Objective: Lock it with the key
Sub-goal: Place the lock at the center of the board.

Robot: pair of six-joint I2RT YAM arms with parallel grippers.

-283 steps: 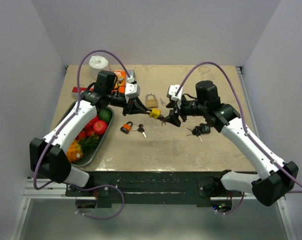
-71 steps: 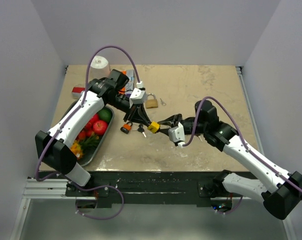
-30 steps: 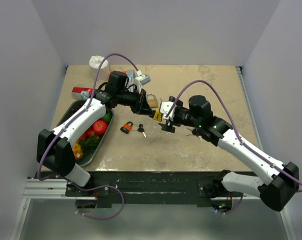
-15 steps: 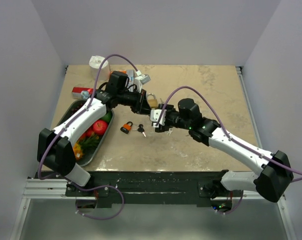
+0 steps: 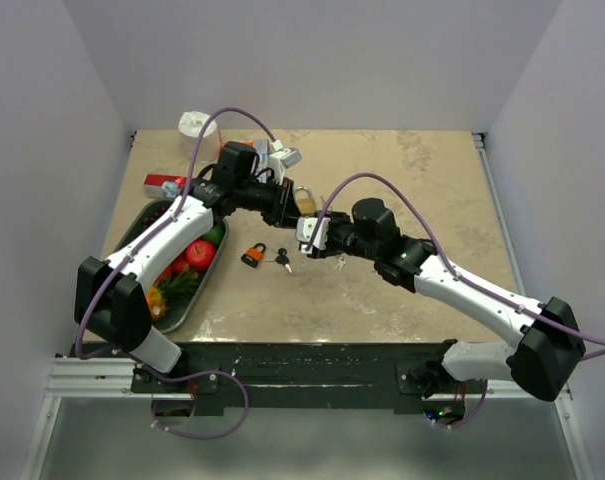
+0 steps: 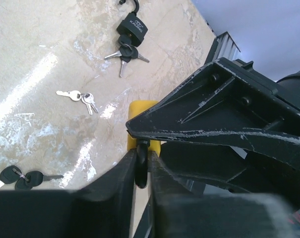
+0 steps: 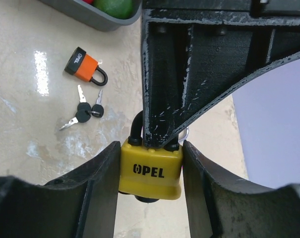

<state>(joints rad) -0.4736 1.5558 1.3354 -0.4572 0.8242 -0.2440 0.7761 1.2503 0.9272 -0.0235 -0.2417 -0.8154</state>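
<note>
Yellow padlock (image 7: pixel 150 168) marked OPEL hangs above mid-desk (image 5: pixel 412 300), betw. both arms. Left end effector (image 6: pixel 141 173) clenched on its shackle, body pointing down. Right end effector (image 7: pixel 150 164) grasping the yellow body, fingers (image 7: pixel 102 188) pressed vs. both sides. Below on desk: orange padlock (image 7: pixel 83 63) lying flat w/ black-headed keys (image 7: pixel 85 113) just beside it. Black padlock (image 6: pixel 131 29) w/ own key bunch further off; small silver keys (image 6: pixel 80 96) lie loose. Fruit tray (image 5: pixel 142 225) at left edge
</note>
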